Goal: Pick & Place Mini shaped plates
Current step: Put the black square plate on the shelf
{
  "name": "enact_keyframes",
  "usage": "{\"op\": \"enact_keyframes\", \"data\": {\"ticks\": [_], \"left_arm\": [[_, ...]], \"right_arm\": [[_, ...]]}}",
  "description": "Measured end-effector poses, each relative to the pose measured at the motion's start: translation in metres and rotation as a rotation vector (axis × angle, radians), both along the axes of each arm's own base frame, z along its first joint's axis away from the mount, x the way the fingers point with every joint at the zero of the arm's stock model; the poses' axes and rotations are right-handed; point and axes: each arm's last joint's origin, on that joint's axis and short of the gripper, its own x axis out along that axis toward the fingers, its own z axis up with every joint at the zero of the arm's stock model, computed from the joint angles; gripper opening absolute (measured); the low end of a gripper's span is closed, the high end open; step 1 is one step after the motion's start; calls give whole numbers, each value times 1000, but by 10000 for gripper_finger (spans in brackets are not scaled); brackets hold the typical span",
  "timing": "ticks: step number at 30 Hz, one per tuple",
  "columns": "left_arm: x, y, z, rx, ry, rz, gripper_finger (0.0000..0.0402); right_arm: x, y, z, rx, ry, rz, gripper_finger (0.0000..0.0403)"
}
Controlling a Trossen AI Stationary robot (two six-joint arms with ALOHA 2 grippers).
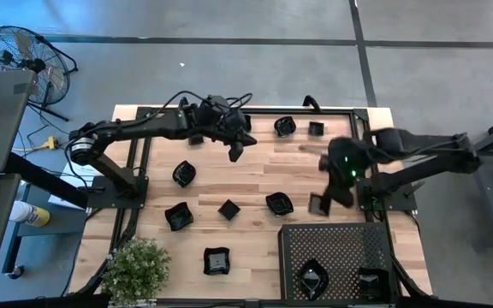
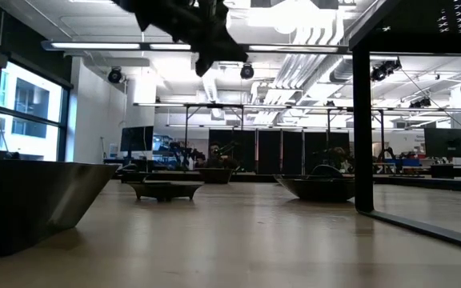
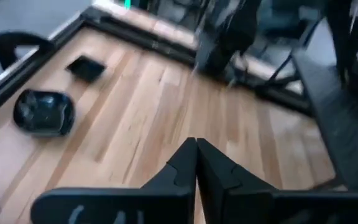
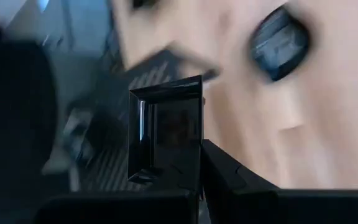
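High view: two plates (image 1: 312, 279) already lying in the tray (image 1: 291, 239), eight waiting on the bench (image 1: 255, 180) — well short of done. Left gripper (image 1: 235, 152) hovering, jaws clenched, empty.

Right wrist view: right gripper (image 4: 201, 171) grasping a square plate (image 4: 169, 127), carrying it over the bench beside the tray.
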Motion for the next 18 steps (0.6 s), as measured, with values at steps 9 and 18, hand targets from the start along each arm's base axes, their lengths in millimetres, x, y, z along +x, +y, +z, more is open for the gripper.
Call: {"op": "enact_keyframes", "data": {"ticks": [9,18], "left_arm": [[-11,-9,-60,-166,-186,-34,1],[-21,-12,-84,-212,-172,-17,1]], "right_arm": [[-10,41,-37,99,170,189,1],[-8,65,-56,139,147,197,1]]}}
